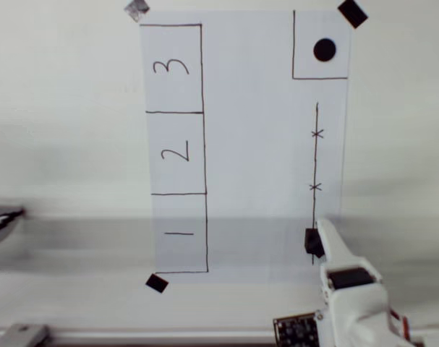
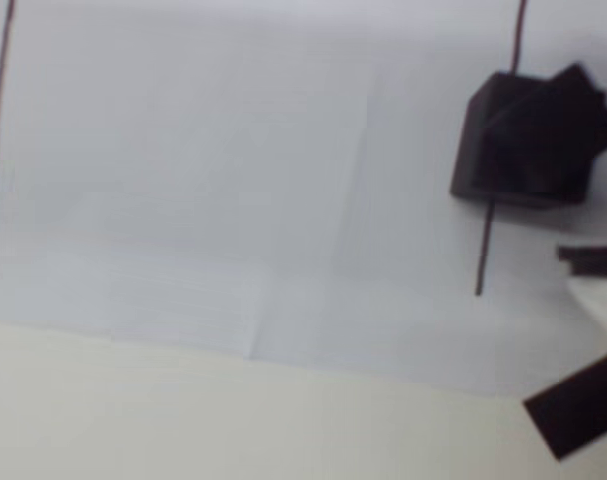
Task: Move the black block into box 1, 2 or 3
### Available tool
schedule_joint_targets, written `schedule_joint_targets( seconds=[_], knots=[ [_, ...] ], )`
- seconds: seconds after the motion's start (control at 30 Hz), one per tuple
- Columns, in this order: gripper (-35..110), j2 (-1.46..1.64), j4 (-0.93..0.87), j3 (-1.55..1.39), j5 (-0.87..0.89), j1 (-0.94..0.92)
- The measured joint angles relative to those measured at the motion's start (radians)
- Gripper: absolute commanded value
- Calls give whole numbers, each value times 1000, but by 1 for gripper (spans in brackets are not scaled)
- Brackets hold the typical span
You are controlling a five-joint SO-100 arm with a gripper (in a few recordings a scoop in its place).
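The black block (image 1: 312,241) sits on the white paper at the lower end of a drawn line with crosses, far right of box 1 (image 1: 179,233). Box 2 (image 1: 176,153) and box 3 (image 1: 171,69) adjoin above it. My gripper (image 1: 320,238) reaches up from the bottom right on the white arm, its white finger right beside the block. In the wrist view the block (image 2: 518,145) lies at the right edge on the line, with a dark fingertip (image 2: 578,95) overlapping its upper right corner and the other jaw lower down. The jaws stand apart around my gripper (image 2: 583,190).
Flat black tape squares (image 1: 156,283) (image 1: 352,13) and a grey one (image 1: 137,9) hold the paper's corners. A drawn square with a black dot (image 1: 325,49) is at the top right. The wide strip of paper between the boxes and the line is bare.
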State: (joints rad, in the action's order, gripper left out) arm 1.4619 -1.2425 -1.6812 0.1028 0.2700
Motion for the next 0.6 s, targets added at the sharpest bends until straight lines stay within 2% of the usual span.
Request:
schedule_joint_targets(
  seconds=[0.6],
  knots=[
    [30,-40,32,2,-12,-3]
  ],
)
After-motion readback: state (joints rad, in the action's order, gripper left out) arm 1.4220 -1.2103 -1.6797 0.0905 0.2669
